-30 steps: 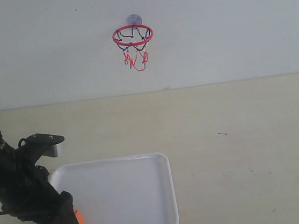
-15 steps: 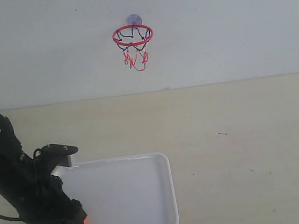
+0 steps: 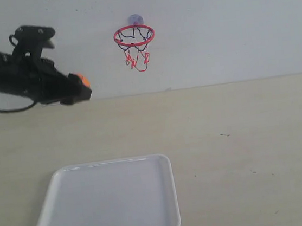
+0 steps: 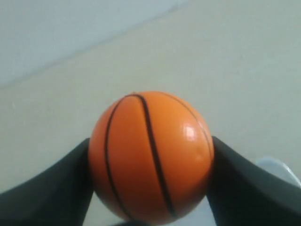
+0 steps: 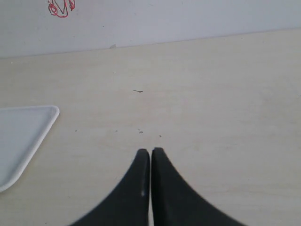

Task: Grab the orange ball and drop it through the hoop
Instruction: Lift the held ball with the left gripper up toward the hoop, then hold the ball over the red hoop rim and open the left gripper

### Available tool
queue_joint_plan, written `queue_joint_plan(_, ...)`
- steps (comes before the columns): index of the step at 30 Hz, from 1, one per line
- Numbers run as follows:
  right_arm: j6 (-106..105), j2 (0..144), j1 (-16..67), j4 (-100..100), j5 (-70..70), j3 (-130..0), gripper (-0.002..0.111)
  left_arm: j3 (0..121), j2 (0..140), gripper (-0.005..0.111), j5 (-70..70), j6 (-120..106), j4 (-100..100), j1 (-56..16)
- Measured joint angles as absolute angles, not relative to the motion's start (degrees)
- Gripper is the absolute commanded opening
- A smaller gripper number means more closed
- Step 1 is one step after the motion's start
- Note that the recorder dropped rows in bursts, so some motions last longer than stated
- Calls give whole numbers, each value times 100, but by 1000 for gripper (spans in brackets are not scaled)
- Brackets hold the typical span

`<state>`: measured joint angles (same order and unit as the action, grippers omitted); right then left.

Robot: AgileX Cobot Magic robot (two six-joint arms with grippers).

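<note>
Orange ball [image 4: 150, 157] aloft over the pale bench [image 3: 251, 134] and smooth white tray [image 3: 170, 198], left of the hoop [image 3: 134, 36]. I note a glossy sphere with black seams and no long axis, pinched in my left claw [image 3: 78, 89]. Right claw [image 5: 150, 157] pressed together.

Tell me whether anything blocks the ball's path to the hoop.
Nothing visible does. The left end effector holds the ball left of and lower than the hoop; only bare wall shows between them.

A shallow white rectangular plastic tray [image 3: 112, 204] rests flat on the pale beige counter [image 3: 241, 135], well below the left fingers [image 3: 73, 93].
</note>
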<state>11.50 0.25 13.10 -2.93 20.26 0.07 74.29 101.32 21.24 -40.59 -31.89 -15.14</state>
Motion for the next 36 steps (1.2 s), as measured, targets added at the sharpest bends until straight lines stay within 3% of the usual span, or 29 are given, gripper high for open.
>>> queue_joint_plan(11, 1150, 25, 1310, -293, 2026, 7, 0, 12036, 12790, 4, 2732, -5586, -4238, -1502)
queue_joint_plan(16, 1150, 25, 1310, -293, 2026, 7, 0, 13145, 13476, 4, 2960, -5728, -4495, -1502)
queue_joint_plan(22, 1150, 25, 1310, -293, 2026, 7, 0, 13858, 13984, 4, 2984, -5997, -4916, -1502)
queue_joint_plan(33, 1150, 25, 1310, -293, 2026, 7, 0, 14025, 14173, 4, 2974, -6557, -5584, -1468)
queue_joint_plan(36, 1150, 25, 1310, -293, 2026, 7, 0, 14025, 14185, 11, 2974, -6609, -5714, -1468)
